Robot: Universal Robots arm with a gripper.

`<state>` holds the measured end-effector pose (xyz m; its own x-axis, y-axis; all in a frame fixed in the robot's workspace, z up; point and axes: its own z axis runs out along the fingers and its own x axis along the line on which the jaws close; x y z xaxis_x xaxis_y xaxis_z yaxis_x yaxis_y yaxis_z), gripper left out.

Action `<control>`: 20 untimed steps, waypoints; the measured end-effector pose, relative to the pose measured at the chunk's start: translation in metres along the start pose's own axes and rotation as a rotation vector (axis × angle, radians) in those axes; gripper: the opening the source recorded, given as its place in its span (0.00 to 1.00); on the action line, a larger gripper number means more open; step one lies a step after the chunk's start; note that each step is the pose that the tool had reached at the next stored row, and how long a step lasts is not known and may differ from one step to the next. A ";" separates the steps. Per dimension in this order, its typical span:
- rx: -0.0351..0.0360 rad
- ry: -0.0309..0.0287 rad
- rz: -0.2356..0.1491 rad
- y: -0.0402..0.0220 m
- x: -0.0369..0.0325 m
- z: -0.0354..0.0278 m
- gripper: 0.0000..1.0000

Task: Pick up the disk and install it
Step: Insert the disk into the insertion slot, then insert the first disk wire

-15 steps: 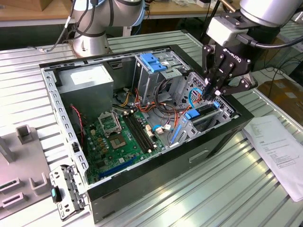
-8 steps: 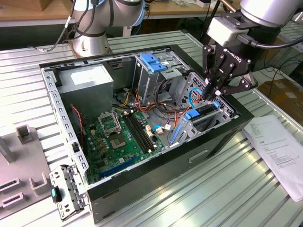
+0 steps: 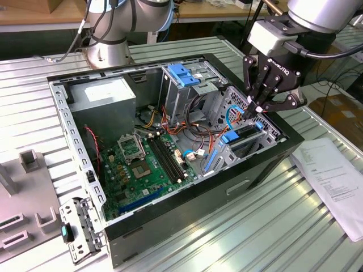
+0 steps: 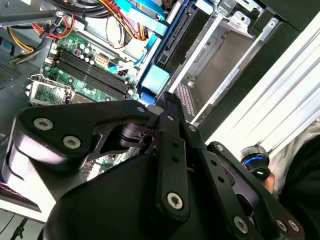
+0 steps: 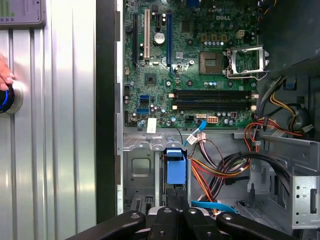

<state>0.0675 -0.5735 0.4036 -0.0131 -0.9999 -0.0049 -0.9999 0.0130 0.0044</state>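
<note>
The tool [image 3: 256, 111], fingers pressed together, is above the blue-railed upper edge of the disk [image 3: 245, 139], which stands on edge in a drive bay at the exterior view's right of the open computer case [image 3: 187, 211], with the green motherboard [image 3: 148, 164] beyond.

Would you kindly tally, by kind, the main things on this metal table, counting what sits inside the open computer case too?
computer case: 1
power supply: 1
disk: 1
gripper: 1
paper sheet: 1
metal bracket: 1
Total: 6
</note>
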 end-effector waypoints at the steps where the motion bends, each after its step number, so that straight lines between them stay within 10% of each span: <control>1: 0.0000 0.0000 0.000 0.0000 0.0000 0.0000 0.11; 10: 0.0000 0.0002 0.000 -0.0020 0.0000 0.0003 0.11; 17: 0.0000 0.0007 0.000 -0.0520 -0.0007 0.0034 0.11; 20: 0.0000 0.0005 -0.001 -0.0623 -0.0008 0.0046 0.11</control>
<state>0.1298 -0.5735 0.3987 -0.0118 -0.9999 -0.0044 -0.9999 0.0118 0.0044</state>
